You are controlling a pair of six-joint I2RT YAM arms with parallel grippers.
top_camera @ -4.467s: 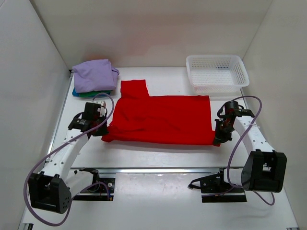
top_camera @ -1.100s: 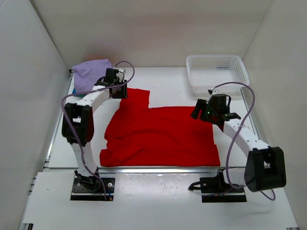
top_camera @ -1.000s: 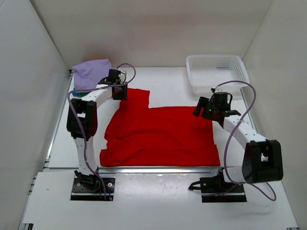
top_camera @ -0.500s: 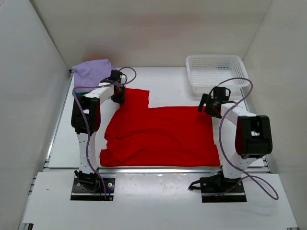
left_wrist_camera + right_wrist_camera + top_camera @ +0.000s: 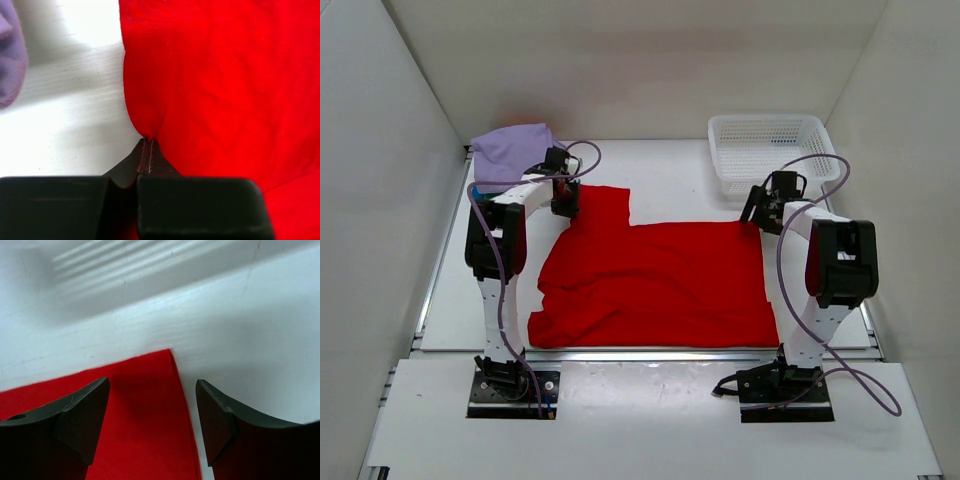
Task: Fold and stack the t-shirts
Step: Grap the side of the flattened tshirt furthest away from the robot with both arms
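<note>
At 10 o'clock on the surface [image 5: 670, 168], the left pincer [image 5: 148, 144] has arrived and clamped the red t-shirt [image 5: 655, 275] by its edge. The right pincer [image 5: 152, 390], spread wide, now straddles the 2 o'clock corner; fold nearly ready.

Left hand [image 5: 148, 143] pinched together; right hand [image 5: 152, 385] spread apart, seemingly low.

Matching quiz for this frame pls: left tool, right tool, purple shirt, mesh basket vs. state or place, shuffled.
1. left tool
2. right tool
3. folded lavender purple cloth t-shirt
4. white plastic mesh basket

A. back right corner
B. shut on the edge of the plain bright red cloth t-shirt
C. back left corner
D. open over a red corner

Pairs: 1-B, 2-D, 3-C, 4-A
</note>
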